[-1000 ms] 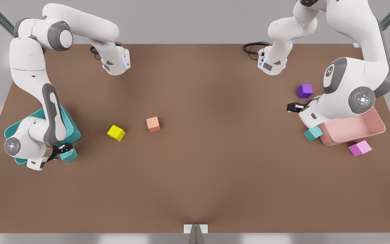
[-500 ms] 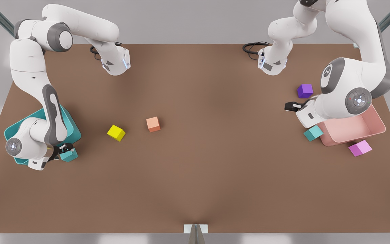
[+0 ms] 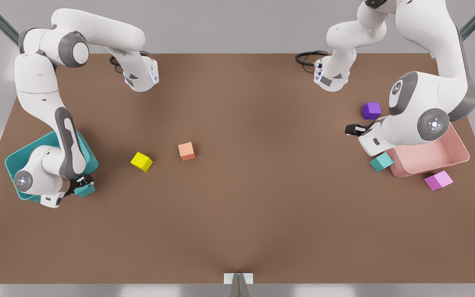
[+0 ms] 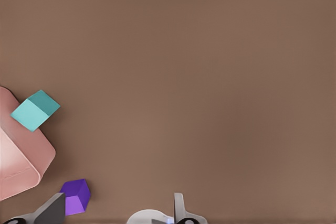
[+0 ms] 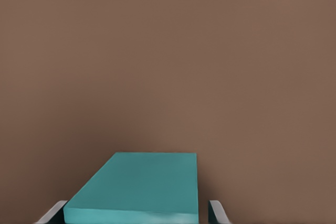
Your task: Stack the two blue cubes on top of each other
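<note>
Right gripper (image 3: 83,184), front view's left, now open around blue cube (image 3: 85,189) beside teal bin (image 3: 15,159), not yet gripping. Left gripper (image 3: 351,130) parted, drifting clear of second blue cube (image 3: 381,161) by pink tray (image 3: 462,144).

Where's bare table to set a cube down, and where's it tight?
Free: the table from the orange cube across to the teal cube. Crowded: by the pink bin, and by the teal bin, where the right gripper straddles the other teal cube.

Light: bright and even, soft all over.
Shadows: faint dark patches on the brown table (image 3: 237,231).
Glare: none.
Blur: edges look a little soft.
</note>
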